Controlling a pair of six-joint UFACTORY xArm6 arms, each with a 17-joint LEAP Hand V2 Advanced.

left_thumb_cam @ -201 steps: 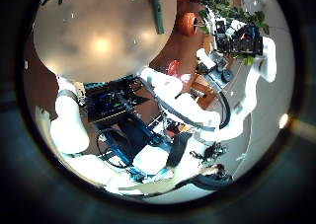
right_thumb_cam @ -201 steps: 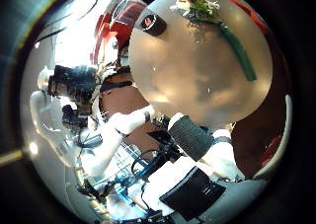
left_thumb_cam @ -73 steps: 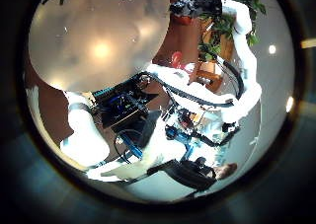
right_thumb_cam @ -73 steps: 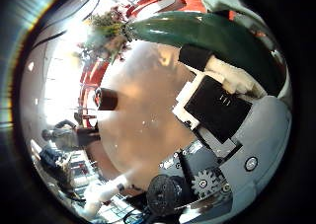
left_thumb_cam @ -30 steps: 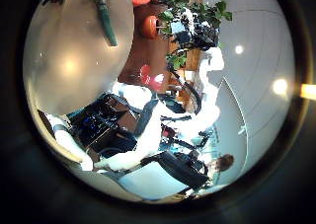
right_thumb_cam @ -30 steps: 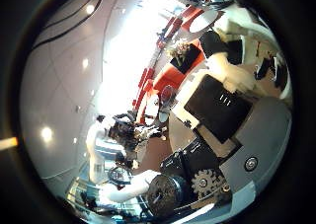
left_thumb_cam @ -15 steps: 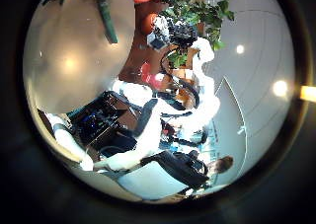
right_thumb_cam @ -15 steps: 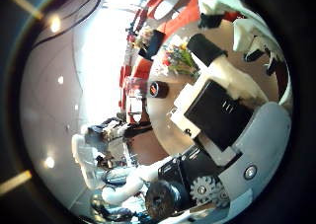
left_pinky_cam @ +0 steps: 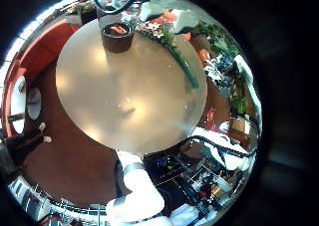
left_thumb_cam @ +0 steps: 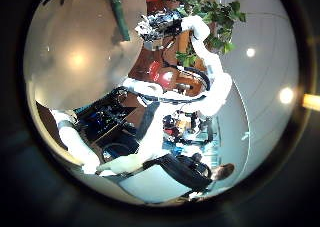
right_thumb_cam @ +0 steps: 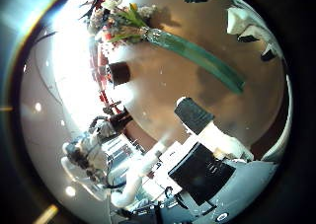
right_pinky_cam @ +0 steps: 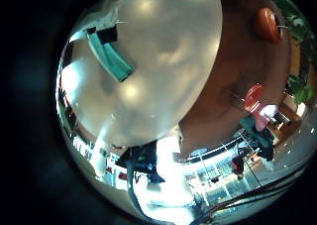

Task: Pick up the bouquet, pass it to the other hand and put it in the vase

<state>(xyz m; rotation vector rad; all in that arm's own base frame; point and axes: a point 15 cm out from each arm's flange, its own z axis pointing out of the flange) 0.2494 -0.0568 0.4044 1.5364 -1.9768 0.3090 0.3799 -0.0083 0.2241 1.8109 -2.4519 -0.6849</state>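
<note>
The bouquet lies on its side on the round table point(left_pinky_cam: 120, 97), its long stem point(left_pinky_cam: 182, 59) pointing away from the flowers point(left_pinky_cam: 164, 22). The vase point(left_pinky_cam: 118, 37) stands upright on the table beside the flower end. In the right thumb side palm view the flowers point(right_thumb_cam: 123, 22), stem point(right_thumb_cam: 202, 58) and vase point(right_thumb_cam: 120, 73) lie below my right hand, whose fingers point(right_thumb_cam: 247, 27) are spread above the stem and hold nothing. The left thumb side palm view shows my right hand point(left_thumb_cam: 160, 27) over the table edge by the stem point(left_thumb_cam: 122, 22). My left hand point(right_thumb_cam: 97, 130) hangs higher, away from the bouquet, open and holding nothing.
The right little finger side palm view shows the stem point(right_pinky_cam: 111, 55) on the table top point(right_pinky_cam: 158, 47) and my left arm point(right_pinky_cam: 149, 166) beyond its edge. Chairs point(right_pinky_cam: 265, 25) and potted plants point(left_thumb_cam: 205, 12) stand around the table.
My right palm has swung from facing the room back down to the table and bouquet. In the left thumb side view my right hand has moved in over the table edge near the stem.
</note>
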